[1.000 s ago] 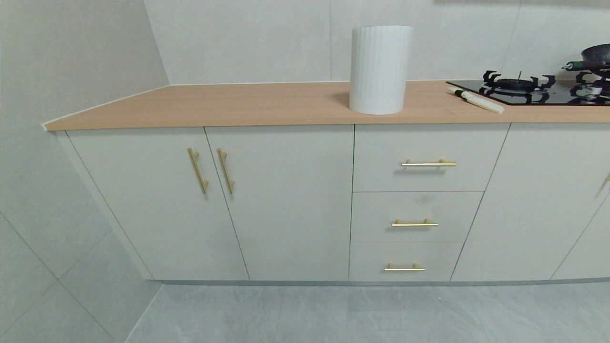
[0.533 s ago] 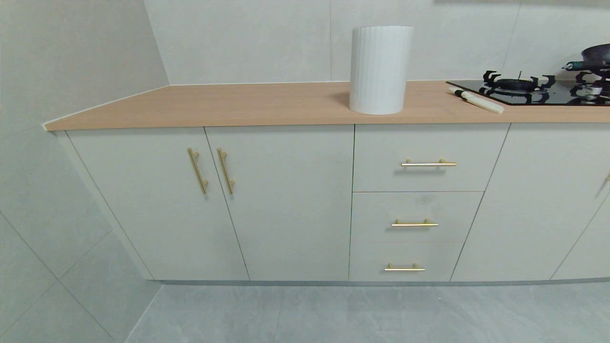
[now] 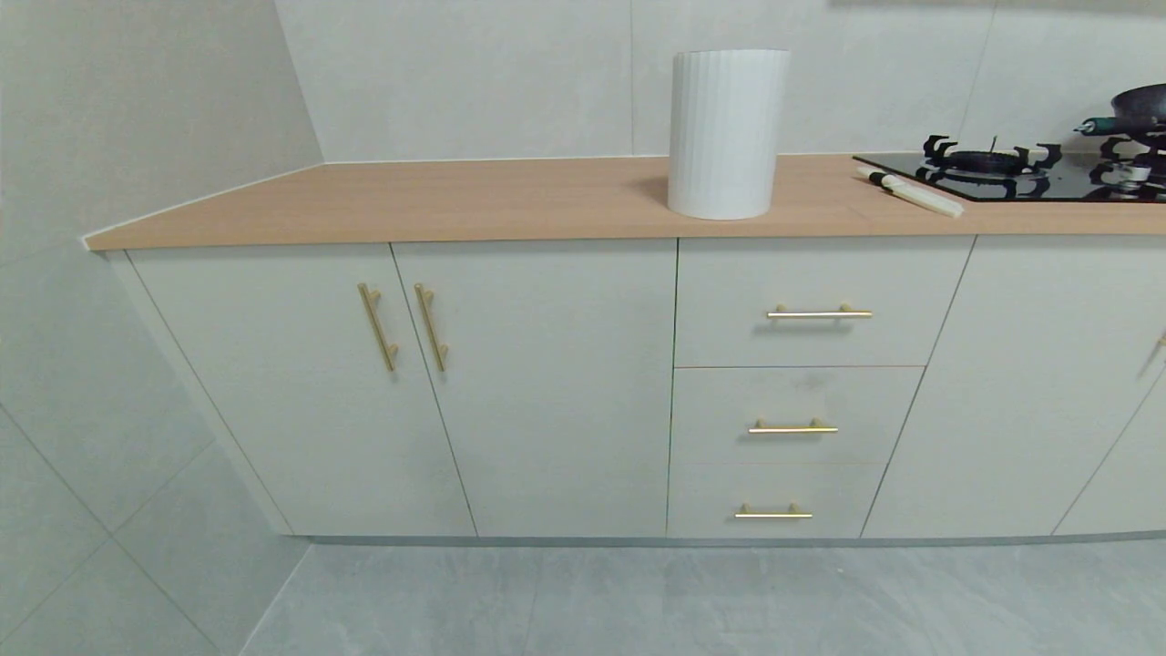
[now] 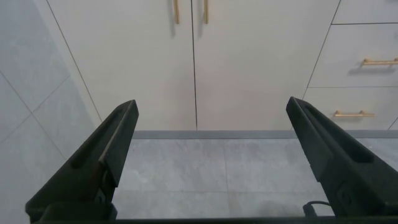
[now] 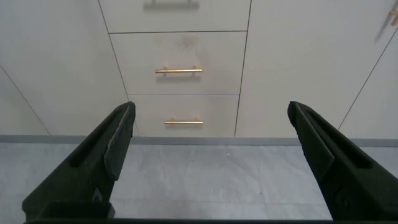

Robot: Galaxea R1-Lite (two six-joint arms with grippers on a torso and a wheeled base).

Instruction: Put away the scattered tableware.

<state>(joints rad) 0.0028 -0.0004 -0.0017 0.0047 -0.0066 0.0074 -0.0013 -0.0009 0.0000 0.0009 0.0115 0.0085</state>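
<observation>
While the left gripper (image 4: 209, 104) and the right gripper (image 5: 209, 106) both hang wide open in front of the cupboards (image 3: 547, 383), the long white knife (image 3: 914, 193) lies far right on the counter (image 3: 455, 200), just beside the stove (image 3: 1020, 178).

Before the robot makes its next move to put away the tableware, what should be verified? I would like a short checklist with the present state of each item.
1. Left gripper open and empty: ok.
2. Right gripper open and empty: ok.
3. Cream utensil lies free on the countertop, beside the stove: ok.
4. White ribbed container stands upright: ok. Whether its top is open: cannot tell.
5. Grippers at countertop height: not ok. Both are low, before the cabinet fronts.
</observation>
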